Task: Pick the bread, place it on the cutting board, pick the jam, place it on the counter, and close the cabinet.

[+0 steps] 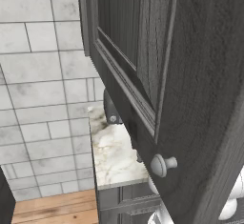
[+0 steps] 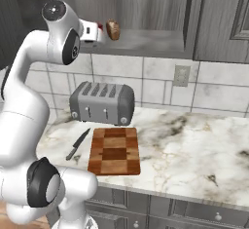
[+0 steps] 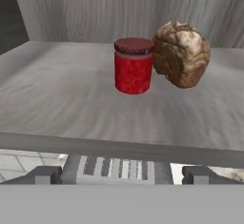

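The bread (image 3: 181, 54), a chunky brown loaf piece, lies on the open cabinet's grey shelf (image 3: 71, 99), touching or nearly touching the red jam jar (image 3: 134, 66) on its left. My gripper (image 3: 122, 175) is open and empty, level with the shelf's front edge, short of both. From the right base, the hand (image 2: 92, 30) reaches toward the bread (image 2: 113, 29) and covers most of the jam. The checkered cutting board (image 2: 115, 151) lies on the marbled counter (image 2: 194, 145). The cabinet door (image 1: 190, 75) stands swung open, its round knob (image 1: 163, 165) facing the camera.
A grey toaster (image 2: 102, 104) stands behind the board, right under the shelf. A black-handled knife (image 2: 78, 144) lies left of the board. A wall outlet (image 2: 181, 75) sits on the tiles. The open door hangs close to the left base camera over the counter (image 1: 114, 151).
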Tool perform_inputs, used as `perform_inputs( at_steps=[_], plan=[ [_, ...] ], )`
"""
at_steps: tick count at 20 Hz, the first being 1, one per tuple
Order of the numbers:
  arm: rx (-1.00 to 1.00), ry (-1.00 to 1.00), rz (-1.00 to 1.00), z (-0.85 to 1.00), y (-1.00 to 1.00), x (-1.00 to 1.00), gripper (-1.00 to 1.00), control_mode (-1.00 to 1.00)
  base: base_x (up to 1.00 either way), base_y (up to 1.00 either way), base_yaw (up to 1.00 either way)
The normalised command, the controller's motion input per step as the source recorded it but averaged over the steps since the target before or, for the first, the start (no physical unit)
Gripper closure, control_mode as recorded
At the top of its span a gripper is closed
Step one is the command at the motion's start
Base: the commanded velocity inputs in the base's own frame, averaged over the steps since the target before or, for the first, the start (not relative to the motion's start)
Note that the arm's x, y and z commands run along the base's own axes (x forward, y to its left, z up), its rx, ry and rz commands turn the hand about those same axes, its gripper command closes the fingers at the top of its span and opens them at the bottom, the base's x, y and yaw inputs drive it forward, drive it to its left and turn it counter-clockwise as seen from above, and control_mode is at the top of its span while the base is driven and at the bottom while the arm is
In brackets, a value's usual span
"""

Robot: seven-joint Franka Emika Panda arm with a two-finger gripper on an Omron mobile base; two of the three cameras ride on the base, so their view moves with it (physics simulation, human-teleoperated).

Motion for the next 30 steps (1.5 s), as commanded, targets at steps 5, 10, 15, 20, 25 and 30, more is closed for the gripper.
perform_inputs(
  at_steps=[5,10,15,20,25,30],
  plan=[
    [0.0,0.0,0.0,0.01,0.0,0.25,-1.0,-1.0,0.0,0.0,0.0],
    [0.0,0.0,0.0,0.0,0.0,0.27,-1.0,-1.0,0.0,0.0,0.0],
    [0.0,0.0,0.0,0.0,0.0,0.26,-1.0,-1.0,0.0,0.0,0.0],
    [0.0,0.0,0.0,0.0,0.0,0.24,-1.0,-1.0,0.0,0.0,0.0],
    [0.0,0.0,0.0,0.0,0.0,0.19,-1.0,-1.0,0.0,0.0,0.0],
    [0.0,0.0,0.0,0.0,0.0,0.22,-1.0,-1.0,0.0,0.0,0.0]
  ],
)
